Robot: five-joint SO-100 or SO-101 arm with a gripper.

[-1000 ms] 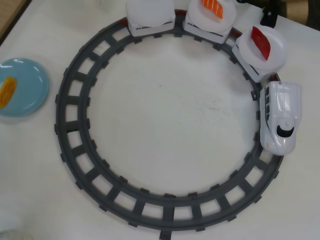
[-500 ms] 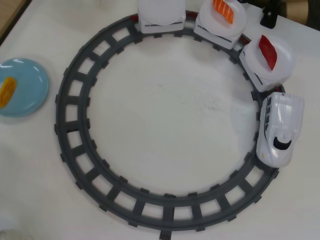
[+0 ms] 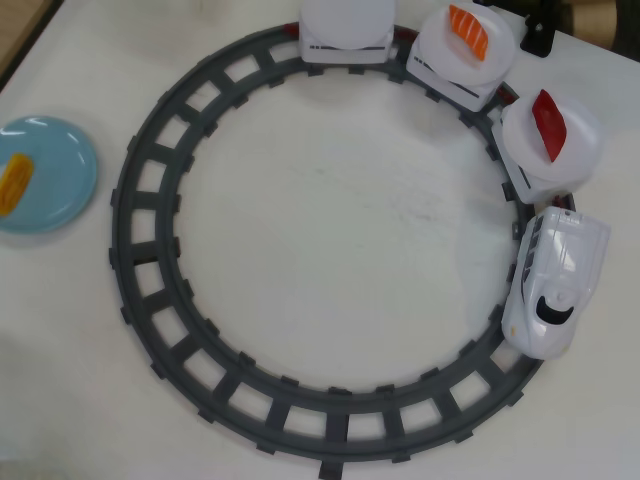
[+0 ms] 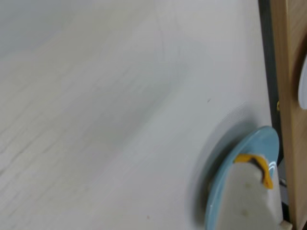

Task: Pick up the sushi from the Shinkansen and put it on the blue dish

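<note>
The sushi [image 3: 14, 183], a small yellow-orange oblong, lies on the blue dish [image 3: 60, 170], a round, glossy light-blue plate at the left edge of the overhead view; it sits toward the dish's left side, partly cut by the frame edge. In the wrist view the dish [image 4: 254, 148] appears tilted at lower right, smooth and reflective, with a yellow-orange strip of the sushi [image 4: 256, 165] showing above a pale, blurred, rounded form that fills the bottom right corner; whether that form belongs to the jaws I cannot tell, and neither view shows how far the jaws stand apart or whether they hold anything.

The Shinkansen [image 3: 553, 282], white glossy plastic with a rounded nose and dark windows, stands on the right side of a grey circular track [image 3: 150, 290] of ladder-like sleepers; behind it run cars topped with round white plates; the nearest carries a dark red diamond-shaped piece [image 3: 549, 125], the next an orange piece with white stripes [image 3: 469, 32], the third plate [image 3: 346, 20] is bare.

The tabletop [image 3: 330, 230] is matt white with faint scuffs; in the wrist view a wooden strip [image 4: 290, 72] runs down the right edge.
</note>
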